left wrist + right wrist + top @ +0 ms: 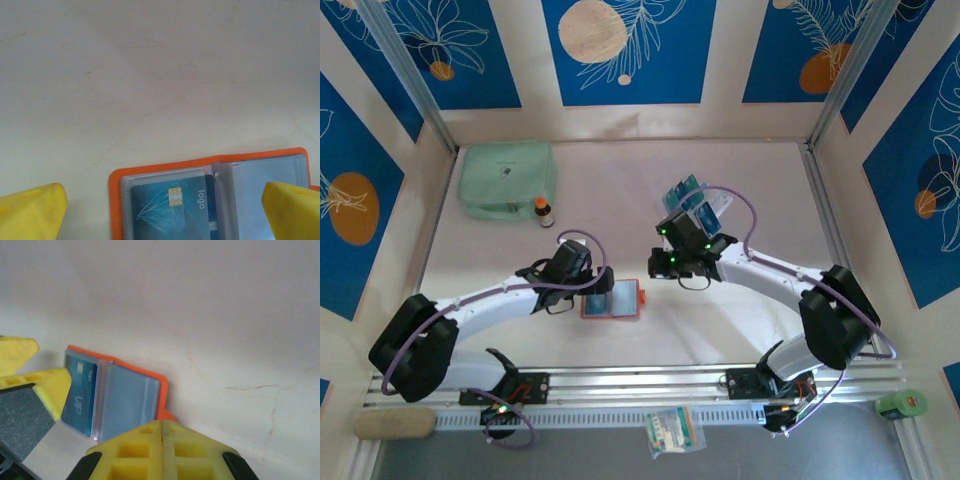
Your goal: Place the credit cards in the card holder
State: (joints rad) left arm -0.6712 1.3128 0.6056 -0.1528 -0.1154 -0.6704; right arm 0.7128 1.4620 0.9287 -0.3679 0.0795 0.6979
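Since the card holder (612, 300) lies open and flat on the desk (740, 330) between the two arms, its pockets are presented to both hands in the top view. The left hand (590, 291) is held over the holder's left edge, with the forearm stretched low across the desk. The right hand (657, 267) is angled toward the holder from the other side, near it but apart. The loose credit cards (693, 203) are fanned in a heap behind the right wrist, well apart from the holder.

In the left wrist view, the left hand's fingers (31, 212) are spread wide astride the open holder, and nothing is pinched. This is judged to be a bracing pose, meant to steady the holder. One teal card (167, 207) is already lodged in the left pocket.

In the right wrist view, the right hand's fingers are pressed together and tilted down toward the holder's near corner. Nothing is seen between them.
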